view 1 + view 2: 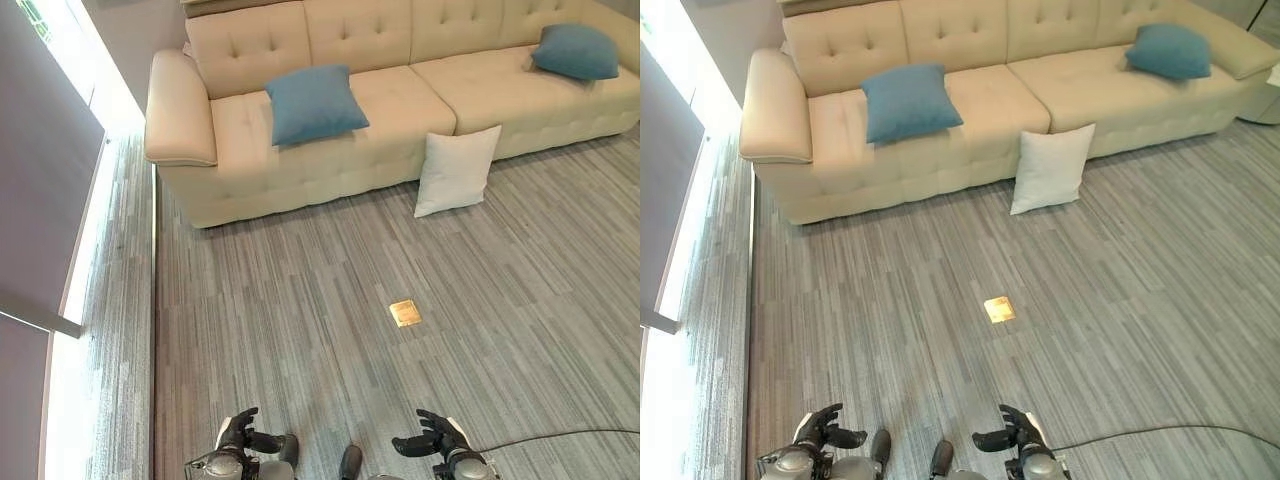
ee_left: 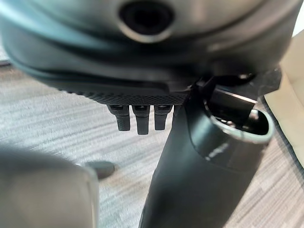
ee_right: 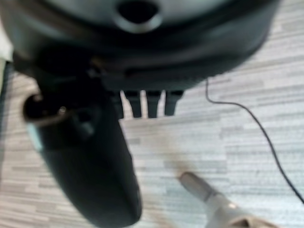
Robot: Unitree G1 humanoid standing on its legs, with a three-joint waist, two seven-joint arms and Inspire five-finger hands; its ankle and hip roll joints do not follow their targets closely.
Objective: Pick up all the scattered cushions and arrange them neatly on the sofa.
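White cushion [image 1: 456, 171] is leaning against the sofa [image 1: 400, 110] front, so it's probably next. Left hand [image 1: 238, 432] and right hand [image 1: 432, 438] are hanging loosely open, holding nothing.

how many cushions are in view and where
3: one blue cushion on the sofa's left seat, another blue one on its right end, and a white cushion on the floor leaning against its front.

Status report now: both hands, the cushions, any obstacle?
Left hand, right hand open, empty. White square cushion on floor against cream sofa. Nothing blocking.
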